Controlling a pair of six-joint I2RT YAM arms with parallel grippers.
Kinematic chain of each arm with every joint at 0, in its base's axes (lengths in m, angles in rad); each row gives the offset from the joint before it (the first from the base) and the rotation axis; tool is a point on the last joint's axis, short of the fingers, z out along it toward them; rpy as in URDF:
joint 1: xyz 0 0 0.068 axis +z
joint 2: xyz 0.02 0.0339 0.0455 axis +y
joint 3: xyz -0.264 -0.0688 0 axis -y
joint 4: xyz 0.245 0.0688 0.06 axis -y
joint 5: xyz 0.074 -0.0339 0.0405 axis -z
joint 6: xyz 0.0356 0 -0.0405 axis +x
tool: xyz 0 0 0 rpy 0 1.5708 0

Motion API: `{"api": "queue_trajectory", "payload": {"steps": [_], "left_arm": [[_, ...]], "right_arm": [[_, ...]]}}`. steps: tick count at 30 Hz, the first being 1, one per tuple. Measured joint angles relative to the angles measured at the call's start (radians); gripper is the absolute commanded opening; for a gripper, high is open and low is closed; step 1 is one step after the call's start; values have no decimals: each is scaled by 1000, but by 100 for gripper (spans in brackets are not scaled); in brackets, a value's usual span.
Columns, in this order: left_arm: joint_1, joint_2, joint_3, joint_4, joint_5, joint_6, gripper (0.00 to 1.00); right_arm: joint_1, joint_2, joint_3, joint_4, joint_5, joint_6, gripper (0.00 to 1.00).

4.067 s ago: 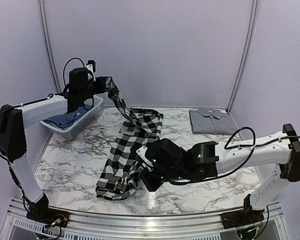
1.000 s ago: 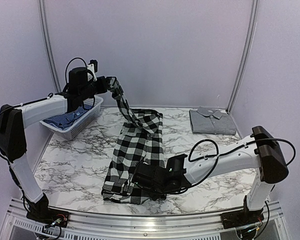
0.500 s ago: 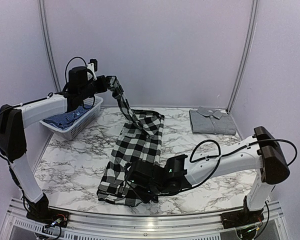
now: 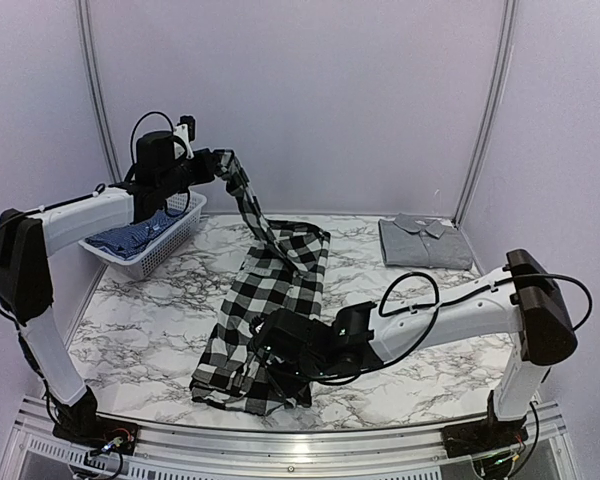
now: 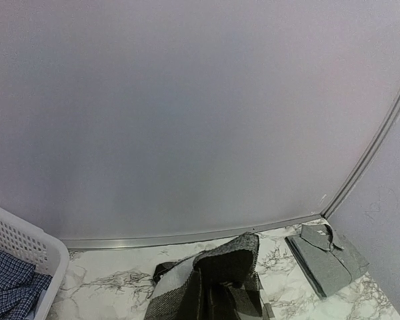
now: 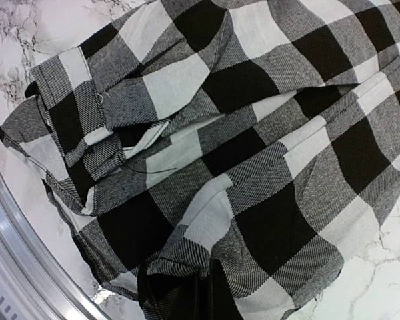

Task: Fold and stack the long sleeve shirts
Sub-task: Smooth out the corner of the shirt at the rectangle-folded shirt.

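The black-and-white checked long sleeve shirt (image 4: 275, 285) hangs stretched from high at the back left down to the table's front. My left gripper (image 4: 213, 166) is shut on its upper end, above the basket's right side. In the left wrist view the cloth (image 5: 217, 277) drapes over the fingers and hides them. My right gripper (image 4: 265, 350) is low over the shirt's near part and shut on a bunch of it. In the right wrist view the checked cloth (image 6: 253, 153) fills the frame and gathers into the jaws at the bottom centre; the fingers are hidden.
A folded grey shirt (image 4: 425, 242) lies at the back right; it also shows in the left wrist view (image 5: 328, 257). A white basket (image 4: 155, 248) with blue checked cloth (image 4: 130, 236) stands at the back left. The table's metal front rail (image 6: 23, 233) runs close to the shirt's near edge.
My right gripper has come down onto the shirt's near part. My left gripper has kept the upper end raised in place.
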Motion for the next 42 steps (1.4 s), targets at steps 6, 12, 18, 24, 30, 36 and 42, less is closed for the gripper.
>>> {"api": "queue_trajectory", "payload": {"steps": [6, 12, 18, 24, 30, 36, 42], "left_arm": [[0, -12, 19, -1, 0, -4, 0], [0, -49, 31, 0, 0, -4, 0], [0, -68, 32, 0, 0, -4, 0], [0, -70, 23, 0, 13, -4, 0], [0, -100, -16, -2, 20, -7, 0], [0, -119, -36, -1, 46, -7, 0], [0, -126, -69, -4, 132, 3, 0]], "right_arm": [[3, 0, 8, 20, -39, -13, 0], [12, 20, 9, 63, -97, -26, 0], [8, 75, -6, 140, -171, -25, 4], [-19, 87, -45, 180, -235, -19, 21], [-36, 78, -33, 195, -271, -36, 52], [-102, -46, -32, 190, -304, -47, 70], [-278, -194, -32, 197, -309, -38, 69]]}}
